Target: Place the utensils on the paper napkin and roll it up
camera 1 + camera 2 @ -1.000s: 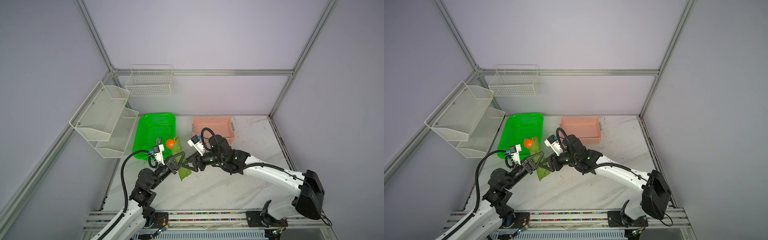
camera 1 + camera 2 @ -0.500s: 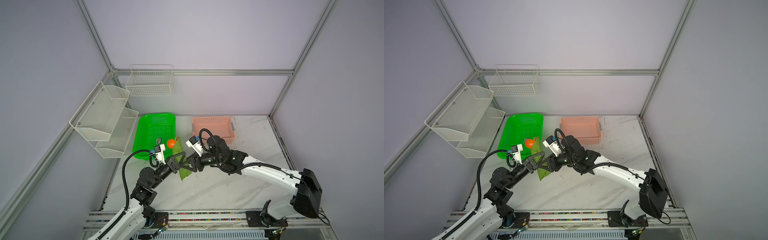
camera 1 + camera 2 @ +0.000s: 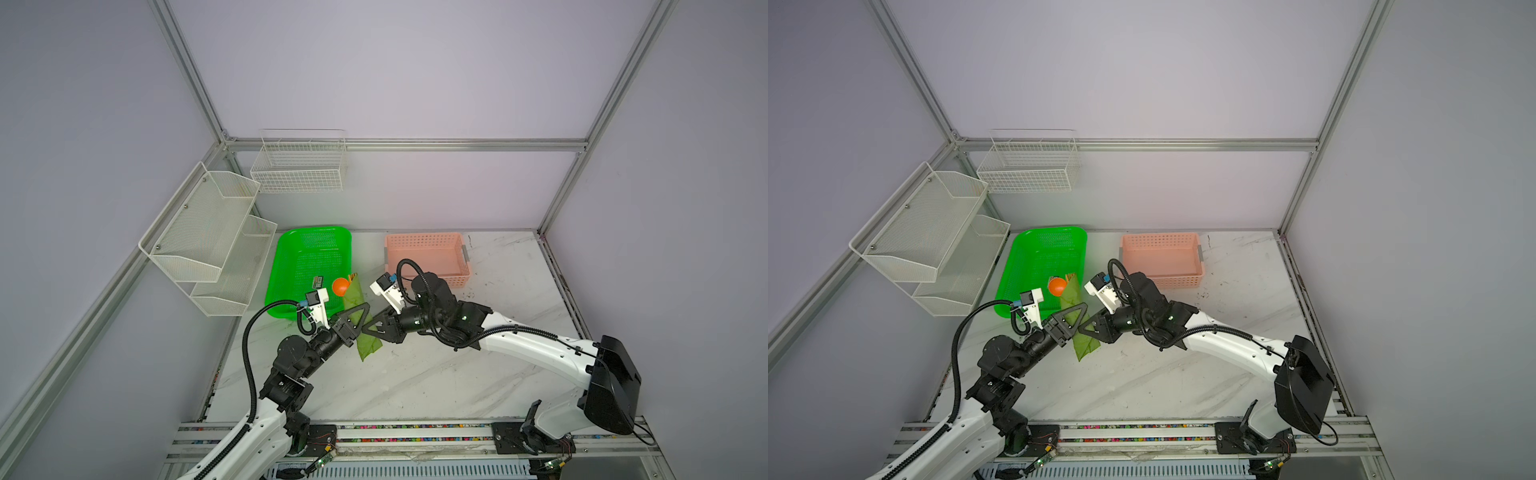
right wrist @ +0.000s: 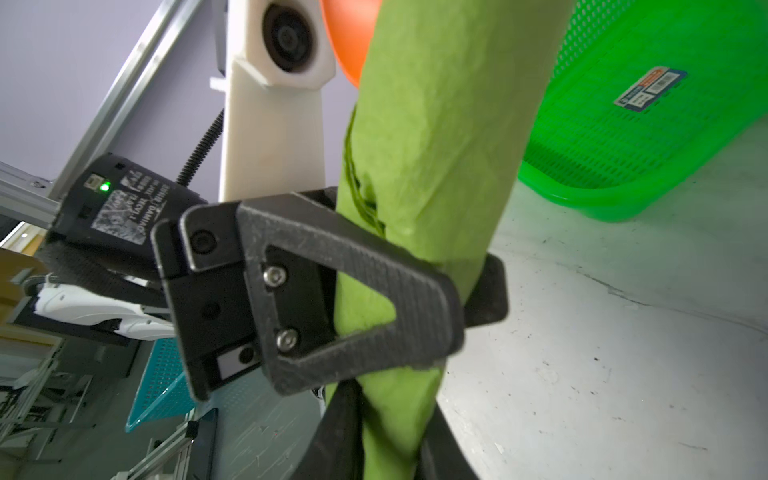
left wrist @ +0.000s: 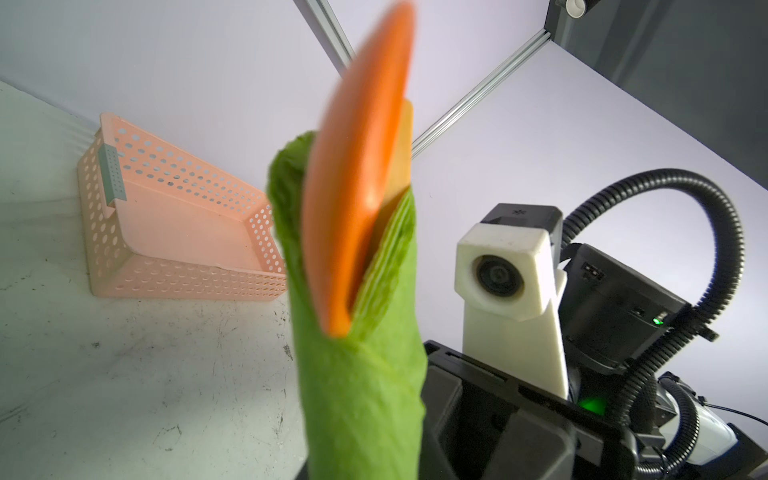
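Observation:
The paper napkin (image 3: 367, 345) (image 3: 1071, 293) is rolled into a green tube and held off the table between the two arms. Utensils stick out of its upper end: the orange spoon bowl (image 3: 340, 286) (image 3: 1057, 286) (image 5: 357, 187) and paler handle tips beside it. My left gripper (image 3: 360, 316) (image 3: 1077, 316) is shut round the roll's middle. In the right wrist view its triangular finger (image 4: 353, 282) crosses the napkin (image 4: 436, 145). My right gripper (image 3: 370, 329) (image 4: 390, 440) is shut on the roll's lower end, a finger pressing each side. The napkin (image 5: 361, 395) fills the left wrist view's centre.
A neon-green perforated tray (image 3: 311, 266) (image 4: 644, 145) lies just behind the roll. A pink basket (image 3: 426, 259) (image 5: 174, 232) sits at the back right. White mesh shelves (image 3: 208, 241) and a wire basket (image 3: 299, 166) hang on the walls. Marble tabletop (image 3: 415, 374) stretches toward the front.
The right gripper's jaws have closed on the lower end of the napkin roll. The left gripper keeps its hold; the roll has barely shifted.

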`<state>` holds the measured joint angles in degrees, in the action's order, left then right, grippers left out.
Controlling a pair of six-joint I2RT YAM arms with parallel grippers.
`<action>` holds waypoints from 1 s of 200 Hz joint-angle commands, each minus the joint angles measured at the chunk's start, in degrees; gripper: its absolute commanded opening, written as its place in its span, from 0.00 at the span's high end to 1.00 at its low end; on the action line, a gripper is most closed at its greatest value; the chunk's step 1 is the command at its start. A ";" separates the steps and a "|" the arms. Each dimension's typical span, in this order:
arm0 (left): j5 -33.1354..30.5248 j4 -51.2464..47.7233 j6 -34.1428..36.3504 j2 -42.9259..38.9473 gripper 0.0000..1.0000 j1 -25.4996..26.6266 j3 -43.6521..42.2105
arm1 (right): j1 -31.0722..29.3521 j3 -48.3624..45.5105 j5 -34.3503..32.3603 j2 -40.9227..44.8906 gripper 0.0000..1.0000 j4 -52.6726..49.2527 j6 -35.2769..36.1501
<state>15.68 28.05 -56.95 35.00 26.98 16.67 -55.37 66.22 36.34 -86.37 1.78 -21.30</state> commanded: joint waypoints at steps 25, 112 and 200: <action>1.80 5.44 -1.50 -1.90 1.00 0.18 6.07 | -0.44 -1.71 5.01 -1.09 0.96 5.31 -0.43; 0.66 2.19 -1.27 -4.86 1.00 0.18 5.91 | 0.02 -5.01 5.14 0.59 1.00 7.97 -2.11; 0.82 2.77 -2.59 -3.81 0.73 0.18 7.08 | 0.10 -5.83 9.56 -1.17 1.00 10.51 -3.16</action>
<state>16.03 25.74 -57.56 31.18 26.76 16.67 -54.37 61.71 42.50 -85.97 11.64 -24.93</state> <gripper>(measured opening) 0.209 0.119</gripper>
